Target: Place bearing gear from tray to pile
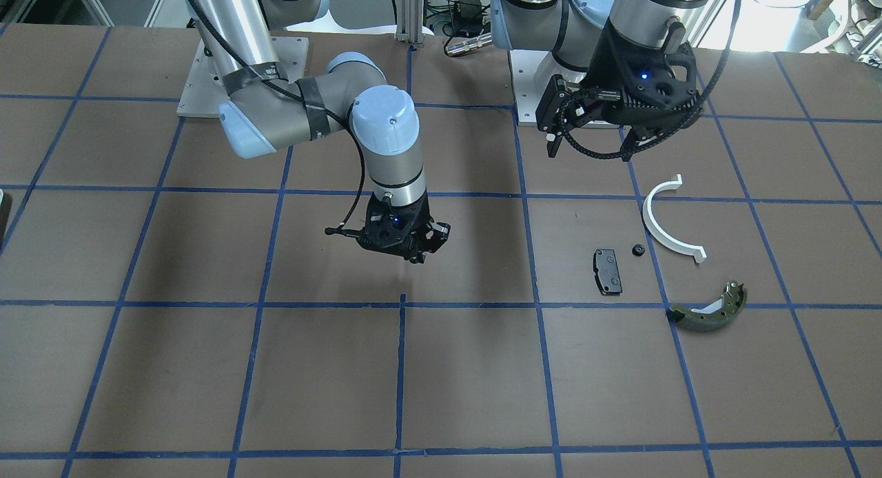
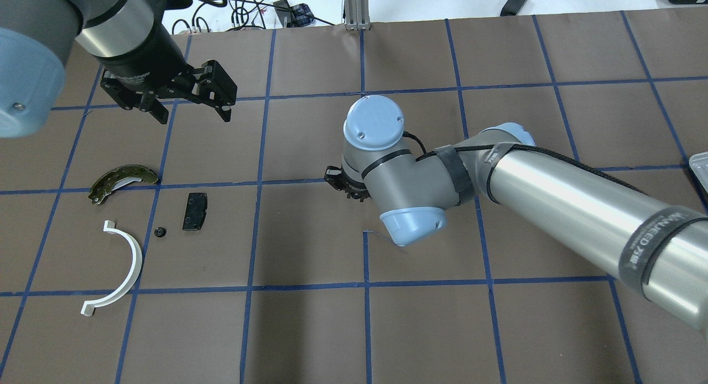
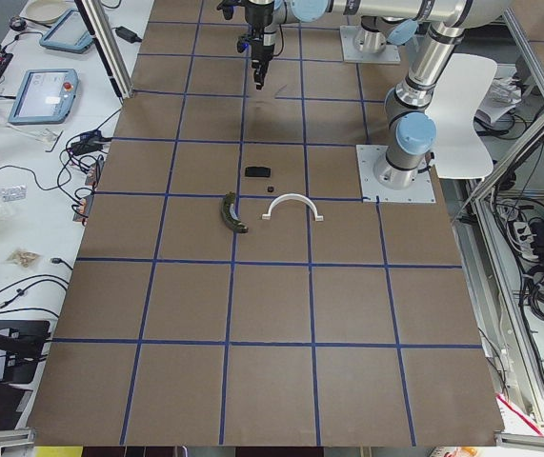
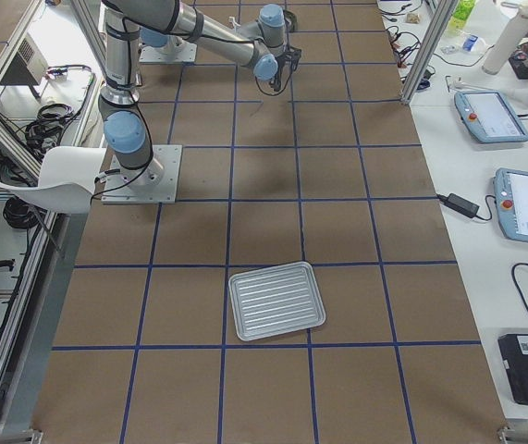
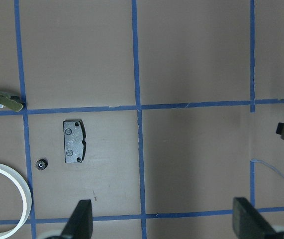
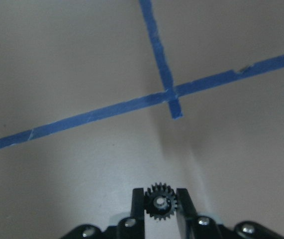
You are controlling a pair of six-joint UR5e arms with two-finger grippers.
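My right gripper is shut on a small black toothed bearing gear and holds it above the table's middle, near a tape crossing; it also shows in the front view. The pile lies to my left: a white half-ring arc, a black rectangular pad, an olive-green brake shoe and another small black gear. My left gripper is open and empty, high above the table beside the pile, which its wrist view shows: pad, small gear.
The silver ribbed tray lies far off on my right side, with nothing showing in it; its corner shows at the overhead view's right edge. The brown table is marked with blue tape grid lines.
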